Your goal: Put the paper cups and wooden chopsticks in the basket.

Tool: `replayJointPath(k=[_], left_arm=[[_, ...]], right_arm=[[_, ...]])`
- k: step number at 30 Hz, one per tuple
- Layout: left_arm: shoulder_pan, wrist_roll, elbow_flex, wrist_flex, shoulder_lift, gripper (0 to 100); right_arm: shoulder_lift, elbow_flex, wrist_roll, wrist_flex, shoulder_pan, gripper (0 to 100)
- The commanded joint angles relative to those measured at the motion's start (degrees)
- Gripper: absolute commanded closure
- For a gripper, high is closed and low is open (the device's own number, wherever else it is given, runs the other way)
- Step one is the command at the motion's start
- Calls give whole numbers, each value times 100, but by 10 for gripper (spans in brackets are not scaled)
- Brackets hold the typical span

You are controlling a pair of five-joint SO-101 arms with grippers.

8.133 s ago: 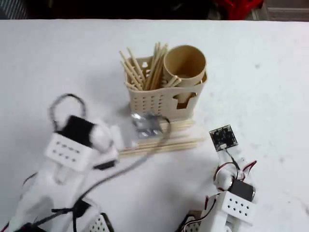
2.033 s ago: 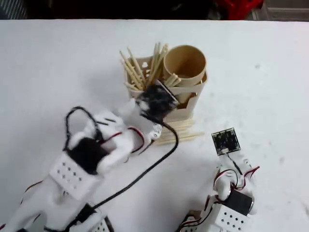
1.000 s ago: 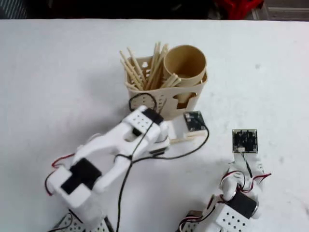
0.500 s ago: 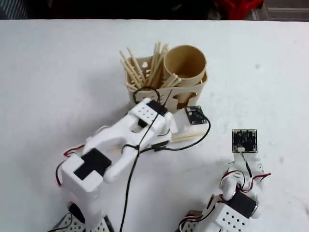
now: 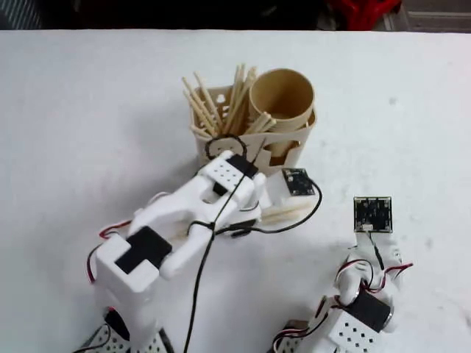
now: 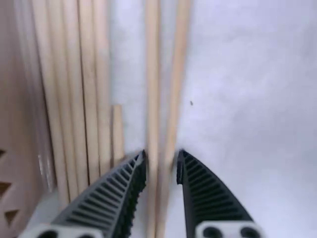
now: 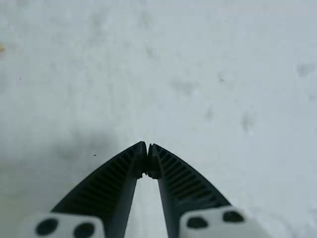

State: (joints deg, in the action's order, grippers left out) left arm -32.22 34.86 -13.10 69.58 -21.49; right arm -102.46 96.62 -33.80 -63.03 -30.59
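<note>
Chopsticks not yet stowed lie flat on the bench (image 5: pixel 88 110), just in front of the near wall of the basket (image 5: pixel 294 147). In the left wrist view, two of them (image 6: pixel 152 74) sit a little apart from a tighter row of sticks (image 6: pixel 74 99) pressed against the basket's foot. The left hand (image 6: pixel 161 156) is down over that pair, narrowly spread, one jaw on each side of the wood. I cannot tell whether the pads already bear on it.

The step in hand looks like the pick-up of this pair. To do it well, the jaws should close squarely across the sticks so both are caught and neither rolls out or crosses the other. A grip nearer the middle would keep them from drooping on the lift. The lift should go straight up, clear of the row beside them, before any turn toward the basket.

From the high view, the loose chopsticks (image 5: pixel 291 213) run crosswise in front of the arms, nearly parallel to the basket wall, free ends toward the right arm's side. Inside the basket, other sticks stand on end and fan outward beside a paper cup (image 5: pixel 282 95), mouth up.

The right hand (image 7: pixel 147 148) is pressed together, holding nothing, over bare bench well away from the work.
</note>
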Motion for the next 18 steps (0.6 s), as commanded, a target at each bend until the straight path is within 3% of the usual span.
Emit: replayJointPath(k=[1, 3, 18], left_arm=[[66, 18, 413, 70, -312, 932], [101, 18, 519, 149, -286, 985], [453, 18, -79, 633, 2176, 979]], right_arm=[[-48, 26, 62, 4, -48, 981], [-48, 26, 62, 4, -57, 981], [-48, 26, 62, 4, -57, 981]])
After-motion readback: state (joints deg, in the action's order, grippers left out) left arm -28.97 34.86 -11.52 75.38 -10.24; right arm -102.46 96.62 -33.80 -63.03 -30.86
